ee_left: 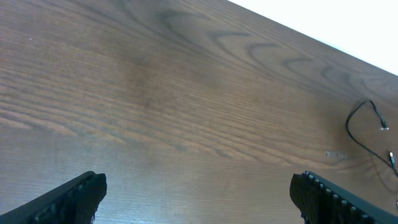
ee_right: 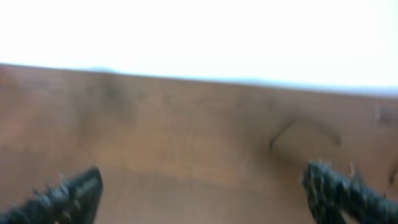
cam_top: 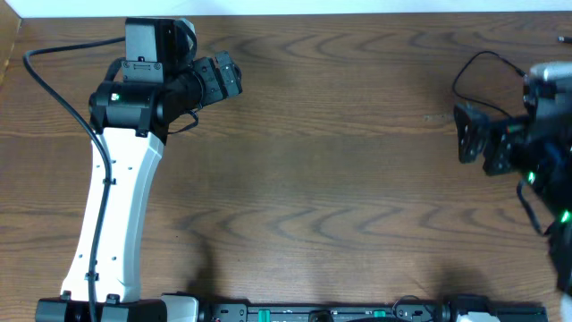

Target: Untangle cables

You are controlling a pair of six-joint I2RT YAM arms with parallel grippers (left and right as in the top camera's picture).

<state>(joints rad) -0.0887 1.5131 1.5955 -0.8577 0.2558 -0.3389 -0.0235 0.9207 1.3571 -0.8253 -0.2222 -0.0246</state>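
Note:
A thin black cord (cam_top: 472, 64) lies in an open loop on the brown table at the far right, just behind my right arm. It also shows in the left wrist view (ee_left: 359, 115), far off, with a small plug end. A faint dark curve in the blurred right wrist view (ee_right: 305, 127) may be a cord. The white cord is not in view. My left gripper (cam_top: 234, 76) is open and empty at the back left, above bare wood (ee_left: 199, 186). My right gripper (cam_top: 465, 134) is open and empty at the right edge (ee_right: 202, 186).
The wooden table (cam_top: 331, 179) spans the whole view, with its far edge just behind both arms. A thicker black wire (cam_top: 63, 98) runs along my left arm. A black rail with fittings (cam_top: 340, 313) lines the front edge.

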